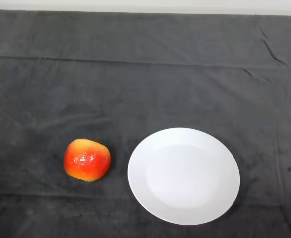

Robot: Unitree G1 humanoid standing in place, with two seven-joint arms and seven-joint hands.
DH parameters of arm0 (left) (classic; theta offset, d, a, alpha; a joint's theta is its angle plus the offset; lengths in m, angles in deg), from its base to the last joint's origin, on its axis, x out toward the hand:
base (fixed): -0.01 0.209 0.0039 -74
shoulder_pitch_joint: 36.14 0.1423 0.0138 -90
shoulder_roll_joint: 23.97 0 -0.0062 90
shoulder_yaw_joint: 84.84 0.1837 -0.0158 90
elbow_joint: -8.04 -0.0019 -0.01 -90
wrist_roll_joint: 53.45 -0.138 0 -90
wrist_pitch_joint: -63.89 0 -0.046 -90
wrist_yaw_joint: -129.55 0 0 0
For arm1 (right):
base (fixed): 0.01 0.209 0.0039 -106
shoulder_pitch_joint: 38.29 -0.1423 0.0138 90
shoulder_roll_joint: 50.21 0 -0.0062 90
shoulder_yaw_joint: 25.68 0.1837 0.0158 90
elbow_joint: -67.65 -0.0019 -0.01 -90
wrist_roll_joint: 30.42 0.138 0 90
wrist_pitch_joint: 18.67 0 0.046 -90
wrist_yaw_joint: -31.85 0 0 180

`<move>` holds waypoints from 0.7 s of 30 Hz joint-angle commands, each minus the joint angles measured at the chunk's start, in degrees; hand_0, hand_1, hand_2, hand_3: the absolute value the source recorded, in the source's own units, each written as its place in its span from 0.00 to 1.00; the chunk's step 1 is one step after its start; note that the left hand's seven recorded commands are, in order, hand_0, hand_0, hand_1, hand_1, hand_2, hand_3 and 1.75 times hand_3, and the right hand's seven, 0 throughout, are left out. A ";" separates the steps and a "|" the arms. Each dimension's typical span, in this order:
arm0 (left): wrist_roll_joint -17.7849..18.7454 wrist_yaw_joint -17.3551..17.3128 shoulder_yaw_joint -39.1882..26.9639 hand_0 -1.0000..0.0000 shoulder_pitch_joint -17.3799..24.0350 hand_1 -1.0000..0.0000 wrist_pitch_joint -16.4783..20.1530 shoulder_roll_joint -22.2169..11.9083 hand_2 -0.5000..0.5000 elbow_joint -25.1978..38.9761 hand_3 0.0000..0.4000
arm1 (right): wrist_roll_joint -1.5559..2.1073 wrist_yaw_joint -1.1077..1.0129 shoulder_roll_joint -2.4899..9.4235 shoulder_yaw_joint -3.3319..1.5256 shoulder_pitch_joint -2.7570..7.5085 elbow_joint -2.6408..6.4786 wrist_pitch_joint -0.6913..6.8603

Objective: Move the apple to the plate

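Note:
A red and yellow apple (87, 159) rests on the dark cloth at the lower left of the head view. To its right lies a round white plate (184, 175) with nothing on it. A small gap of cloth separates the apple from the plate's left rim.
The dark cloth (145, 74) covers the whole table, with a few creases near the back and right. A pale strip of the far edge (145, 6) shows along the top.

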 commanded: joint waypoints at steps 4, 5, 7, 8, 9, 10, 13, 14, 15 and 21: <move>-2.85 -0.21 3.24 1.00 0.18 1.00 2.19 -0.37 0.50 3.29 0.00 | 1.06 0.14 -1.22 -0.10 -0.79 -0.27 -0.41; -3.07 -0.29 3.78 1.00 0.08 1.00 2.41 -0.36 0.50 3.34 0.00 | 1.06 0.14 -1.22 -0.10 -0.78 -0.29 -0.41; -3.51 -0.48 4.94 1.00 -0.16 1.00 2.94 -0.34 0.50 3.44 0.00 | 1.06 0.16 -1.21 -0.11 -0.78 -0.31 -0.41; -3.68 -0.57 5.43 1.00 -0.27 1.00 3.22 -0.33 0.50 3.52 0.00 | 1.06 0.16 -1.20 -0.11 -0.77 -0.32 -0.41; -3.91 -0.66 6.04 1.00 -0.42 1.00 3.63 -0.30 0.50 3.67 0.00 | 1.05 0.17 -1.19 -0.12 -0.77 -0.34 -0.41; -4.12 -0.75 6.65 1.00 -0.58 1.00 4.07 -0.27 0.50 3.85 0.00 | 1.05 0.18 -1.19 -0.12 -0.77 -0.35 -0.41; -4.74 -0.97 8.45 1.00 -1.06 1.00 5.46 -0.13 0.50 4.52 0.00 | 1.05 0.20 -1.17 -0.13 -0.75 -0.39 -0.40; -4.92 -1.03 9.00 1.00 -1.20 1.00 5.87 -0.08 0.50 4.74 0.00 | 1.05 0.20 -1.17 -0.13 -0.75 -0.40 -0.40; -5.17 -1.06 9.68 1.00 -1.40 1.00 6.31 0.00 0.50 4.93 0.00 | 1.05 0.21 -1.16 -0.13 -0.75 -0.41 -0.40; -6.41 -1.22 13.61 1.00 -2.61 1.00 7.46 0.42 0.50 4.41 0.00 | 1.05 0.24 -1.14 -0.15 -0.73 -0.47 -0.39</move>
